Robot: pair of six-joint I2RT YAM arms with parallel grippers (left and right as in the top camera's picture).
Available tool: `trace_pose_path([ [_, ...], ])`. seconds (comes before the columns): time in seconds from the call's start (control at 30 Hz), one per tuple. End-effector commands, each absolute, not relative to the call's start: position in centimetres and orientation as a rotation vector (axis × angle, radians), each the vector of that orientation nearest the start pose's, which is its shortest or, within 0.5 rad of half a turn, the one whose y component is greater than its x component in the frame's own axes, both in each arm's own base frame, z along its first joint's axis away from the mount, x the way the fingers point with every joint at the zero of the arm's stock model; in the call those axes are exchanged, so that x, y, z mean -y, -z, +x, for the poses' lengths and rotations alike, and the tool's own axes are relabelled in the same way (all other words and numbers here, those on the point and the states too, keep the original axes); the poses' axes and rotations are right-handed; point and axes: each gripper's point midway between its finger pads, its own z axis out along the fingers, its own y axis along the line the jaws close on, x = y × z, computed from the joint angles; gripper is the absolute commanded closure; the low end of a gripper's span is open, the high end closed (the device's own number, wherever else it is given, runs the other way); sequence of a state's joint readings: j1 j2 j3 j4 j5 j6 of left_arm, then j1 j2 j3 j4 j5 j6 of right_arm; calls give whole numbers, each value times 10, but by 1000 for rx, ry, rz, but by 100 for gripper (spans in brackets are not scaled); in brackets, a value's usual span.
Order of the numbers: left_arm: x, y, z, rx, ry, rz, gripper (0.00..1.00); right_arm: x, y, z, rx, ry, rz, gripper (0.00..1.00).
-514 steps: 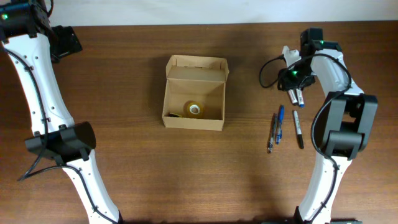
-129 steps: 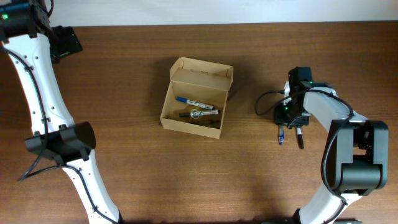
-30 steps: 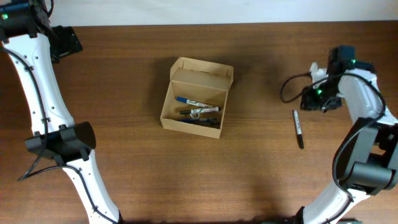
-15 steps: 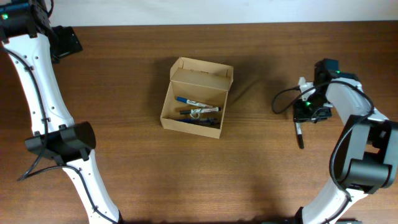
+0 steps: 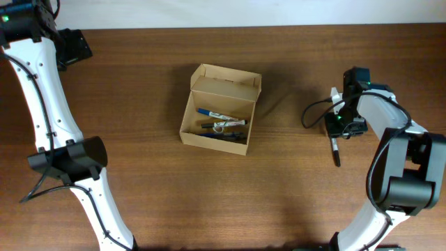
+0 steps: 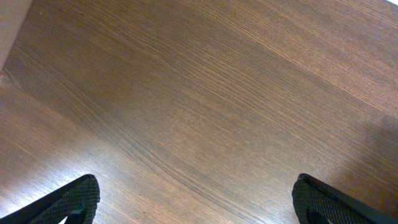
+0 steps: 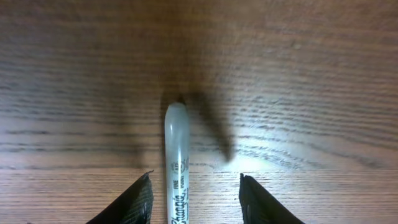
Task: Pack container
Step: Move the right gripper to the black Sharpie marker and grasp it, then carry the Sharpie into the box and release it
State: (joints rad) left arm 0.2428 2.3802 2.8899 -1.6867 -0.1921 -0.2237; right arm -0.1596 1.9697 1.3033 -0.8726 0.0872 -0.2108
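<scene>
We've got the small tan cardboard box (image 5: 213,139) sitting mid-table, flap up, pens (image 5: 221,124) inside. Our right gripper (image 7: 194,202) is spread open astride the grey-barrelled marker (image 7: 176,149), well right of the box. Left gripper (image 6: 199,205) gapes wide over the brown wooden table (image 6: 199,93).

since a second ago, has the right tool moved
Yes. Against the black marker, which lies unmoved, the right tool has come left and down in the overhead view. It now straddles the marker's upper end, open.

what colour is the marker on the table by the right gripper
Grey barrel with black lettering; the right wrist view shows the marker best.
</scene>
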Motion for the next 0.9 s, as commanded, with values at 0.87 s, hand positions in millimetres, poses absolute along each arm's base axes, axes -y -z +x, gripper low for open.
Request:
trace_pose_path([
  [0.87, -151, -257, 461, -2628, -281, -673, 0, -56, -216, 440, -2723, -180, -549, 96],
])
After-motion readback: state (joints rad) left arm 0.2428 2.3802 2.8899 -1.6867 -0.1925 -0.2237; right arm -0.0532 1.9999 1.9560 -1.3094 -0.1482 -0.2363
